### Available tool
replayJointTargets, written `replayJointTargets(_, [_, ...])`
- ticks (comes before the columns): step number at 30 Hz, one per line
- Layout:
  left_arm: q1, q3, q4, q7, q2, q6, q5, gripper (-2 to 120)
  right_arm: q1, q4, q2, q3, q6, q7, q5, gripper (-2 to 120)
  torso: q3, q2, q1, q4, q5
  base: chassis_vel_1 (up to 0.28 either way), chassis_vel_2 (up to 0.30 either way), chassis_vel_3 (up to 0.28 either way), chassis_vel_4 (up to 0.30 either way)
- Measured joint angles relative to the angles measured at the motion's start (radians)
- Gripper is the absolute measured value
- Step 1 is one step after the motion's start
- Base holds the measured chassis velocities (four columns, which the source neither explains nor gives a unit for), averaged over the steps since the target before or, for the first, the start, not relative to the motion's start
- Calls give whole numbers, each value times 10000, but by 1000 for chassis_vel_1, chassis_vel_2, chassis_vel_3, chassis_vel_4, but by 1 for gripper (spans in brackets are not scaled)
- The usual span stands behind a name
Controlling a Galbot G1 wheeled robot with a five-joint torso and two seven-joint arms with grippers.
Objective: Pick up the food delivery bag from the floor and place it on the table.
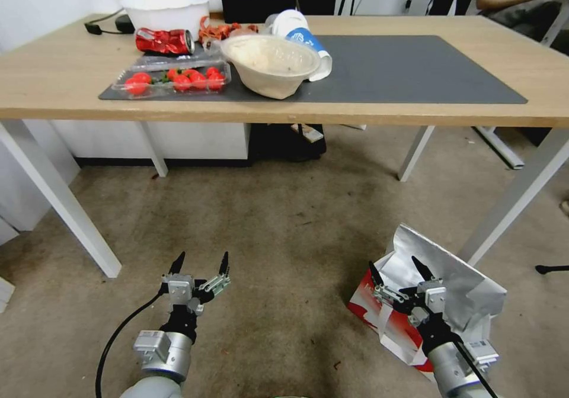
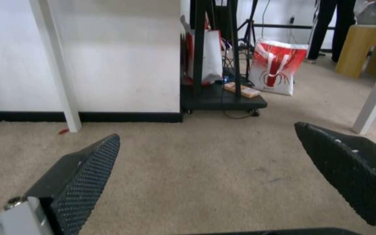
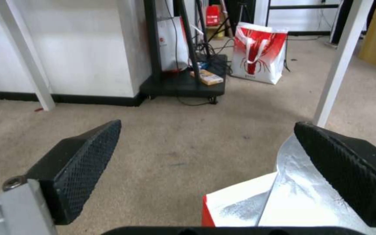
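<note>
silver-grey arms, black cables, black textured fingers (image 2: 83, 176) on each tool.

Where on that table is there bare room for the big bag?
The right half of the dark grey mat on the table is bare, from the paper bowl to the mat's right edge. The left end is crowded: tomato tray, crushed can, white tub. The food delivery bag sits on the floor under the open right gripper.
</note>
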Motion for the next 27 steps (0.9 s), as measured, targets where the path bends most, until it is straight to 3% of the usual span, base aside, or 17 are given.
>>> replayJointTargets(20, [17, -24, -25, -23, -4, -51, -15, 100, -23, 23, 19, 4, -31, 6, -42, 100, -726, -785, -57, 0, 0, 0, 0, 0, 0])
replayJointTargets(27, [31, -48, -43, -38, -6, -60, -17, 100, -26, 27, 21, 5, -31, 6, -46, 100, -750, -953, -102, 0, 0, 0, 0, 0, 0])
